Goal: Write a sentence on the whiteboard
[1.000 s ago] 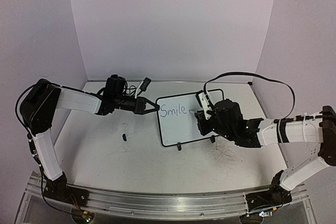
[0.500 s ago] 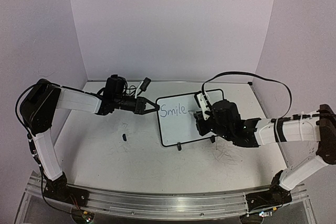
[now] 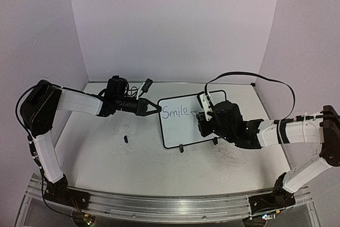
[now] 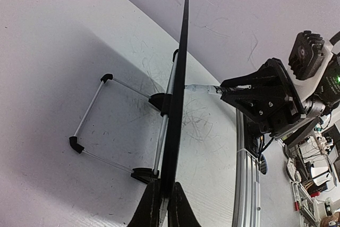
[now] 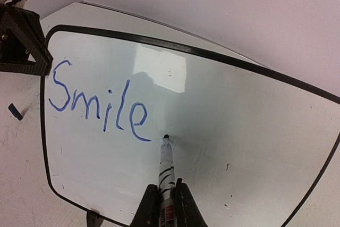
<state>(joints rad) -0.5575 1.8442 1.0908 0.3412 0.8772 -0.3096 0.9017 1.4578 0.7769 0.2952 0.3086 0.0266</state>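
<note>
Right hand: clamped on marker, tip seemingly touching board just after "Smile". Left hand: pinching board's edge.

The white table is scuffed, with grey scribbles toward its right side. The whiteboard stands on it on black feet. A small dark piece lies left of the board.

The whiteboard is glossy and smooth, throwing back a bright patch of light, inside a thin black frame (plastic, by the look). Its stand has bare metal rods with black end caps. The table is matt white, scuffed with grey scribbles.
</note>
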